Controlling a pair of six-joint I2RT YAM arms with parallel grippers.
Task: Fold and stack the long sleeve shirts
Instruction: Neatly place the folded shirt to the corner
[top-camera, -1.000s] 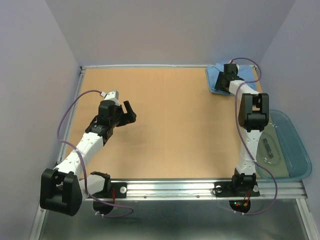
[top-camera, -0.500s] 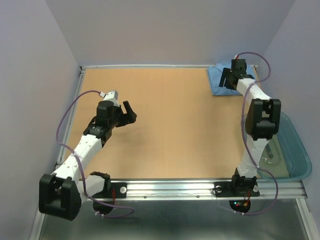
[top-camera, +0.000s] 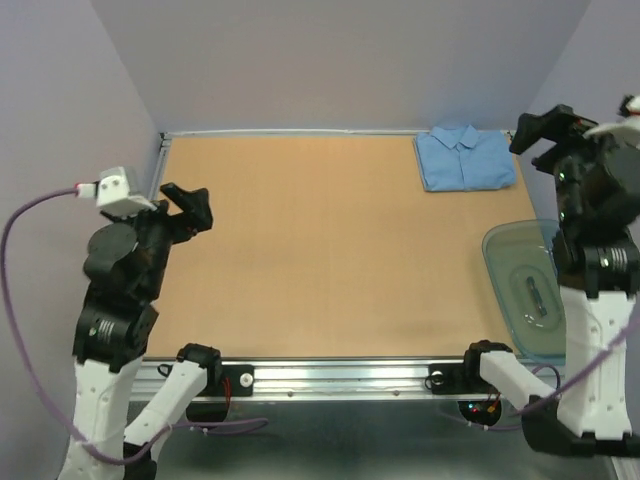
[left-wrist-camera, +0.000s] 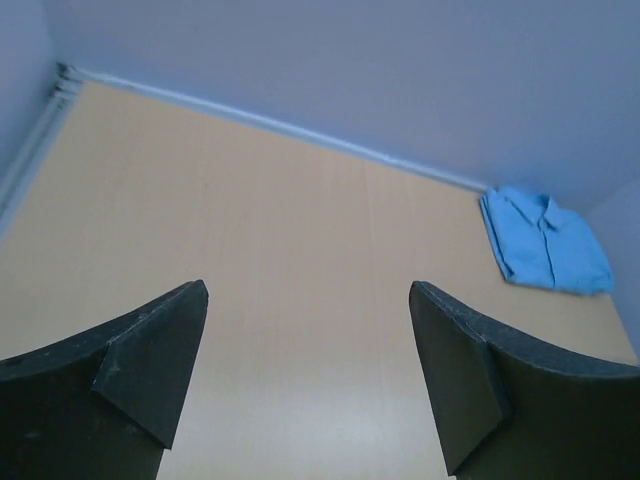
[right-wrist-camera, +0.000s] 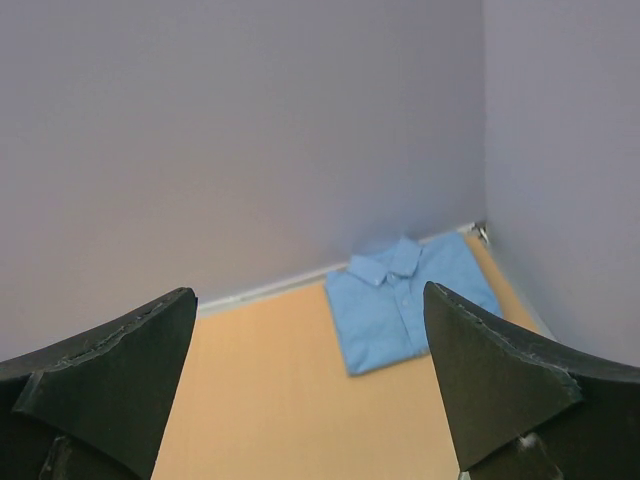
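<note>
1. Table (top-camera: 330, 250): tan top with a pale rail along its far edge and a metal rail along its near edge.
2. Right arm (top-camera: 595, 250): reared up tall at the near right corner. Its upper links stand over the tub and its wrist is high beside the right wall, aimed toward the far edge.
3. Left arm (top-camera: 120, 290): reared up at the near left corner. The elbow is folded and the wrist is lifted above the table's left edge, pointing across the top toward the far right.
4. Tub (top-camera: 505, 270): see-through teal, just off the table's right side and partly hidden behind the right arm. A small dark item lies inside, too blurred to name.
5. Shirt (top-camera: 465, 158): light blue, folded into a flat rectangle with the button front up and the collar toward the far rail. It lies in the table's far right corner.
6. Right gripper (right-wrist-camera: 309, 290): fingers spread wide, holding nothing. It is raised off the table, with the shirt below and ahead of it, apart from both fingers.
7. Left gripper (left-wrist-camera: 308, 288): fingers spread wide, holding nothing. The shirt lies well apart from it, across the table at the far right.
</note>
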